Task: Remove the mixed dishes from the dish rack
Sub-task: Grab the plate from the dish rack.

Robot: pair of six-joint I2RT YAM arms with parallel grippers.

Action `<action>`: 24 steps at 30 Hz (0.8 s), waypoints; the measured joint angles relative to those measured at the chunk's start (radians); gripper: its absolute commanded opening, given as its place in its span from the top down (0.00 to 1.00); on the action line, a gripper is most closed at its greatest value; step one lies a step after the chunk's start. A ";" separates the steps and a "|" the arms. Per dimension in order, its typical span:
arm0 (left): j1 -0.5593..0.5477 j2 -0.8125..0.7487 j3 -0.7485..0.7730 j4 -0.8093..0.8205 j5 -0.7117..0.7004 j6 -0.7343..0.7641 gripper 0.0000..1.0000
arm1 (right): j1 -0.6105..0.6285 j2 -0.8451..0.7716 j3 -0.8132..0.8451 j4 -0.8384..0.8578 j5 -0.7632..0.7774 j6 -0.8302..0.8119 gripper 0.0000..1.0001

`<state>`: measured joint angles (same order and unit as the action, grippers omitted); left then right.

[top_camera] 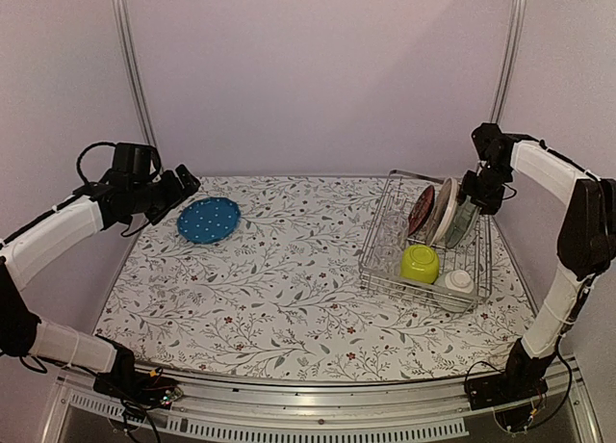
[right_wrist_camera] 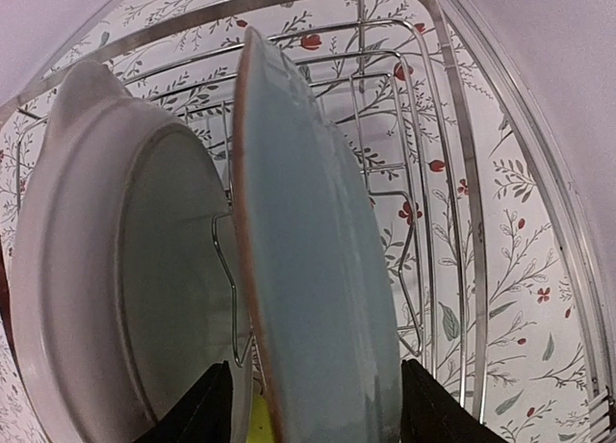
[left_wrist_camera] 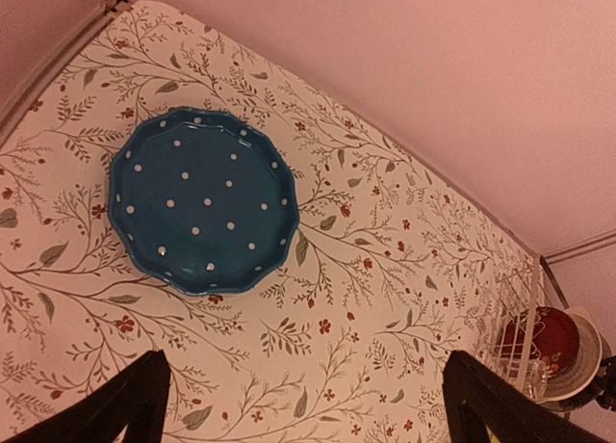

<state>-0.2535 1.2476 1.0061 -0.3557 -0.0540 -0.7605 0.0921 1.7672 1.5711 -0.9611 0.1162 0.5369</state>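
Right jaws, part-open and gripping nothing yet, straddle the upright pale blue-green plate (right_wrist_camera: pixel 318 270) in the silver wire dish rack (right_wrist_camera: pixel 469 183): clamp squarely, lift straight up; left jaws gape empty.

Top external sat high behind the 6 o'clock edge and looked down toward 12 over the whole floral-patterned tablecloth (top_camera: pixel 289 299). Left wrist cam hung fairly near above the teal polka-dot scalloped plate (left_wrist_camera: pixel 200 202); the rectangular silver wire dish rack (left_wrist_camera: pixel 521 354) showed small at 4 o'clock. Right wrist cam sat very close, edge-on to the pale blue-green plate (right_wrist_camera: pixel 318 299). All three views shared the rack.
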 measured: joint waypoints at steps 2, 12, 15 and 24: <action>0.000 0.000 0.000 0.000 0.001 0.000 0.01 | 0.000 0.010 0.000 0.006 -0.004 0.001 0.50; 0.000 0.005 0.000 0.006 0.005 -0.007 0.00 | -0.001 0.020 -0.004 0.013 -0.006 0.001 0.60; 0.000 0.012 0.000 0.013 0.016 -0.011 0.00 | -0.002 0.020 -0.006 0.013 -0.006 -0.003 0.70; 0.000 0.017 0.000 0.022 0.021 -0.014 0.00 | -0.003 0.020 -0.007 0.012 -0.003 -0.006 0.73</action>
<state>-0.2535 1.2644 1.0061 -0.3340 -0.0334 -0.7750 0.0891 1.7870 1.5639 -0.9489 0.1131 0.5312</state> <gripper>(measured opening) 0.996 0.275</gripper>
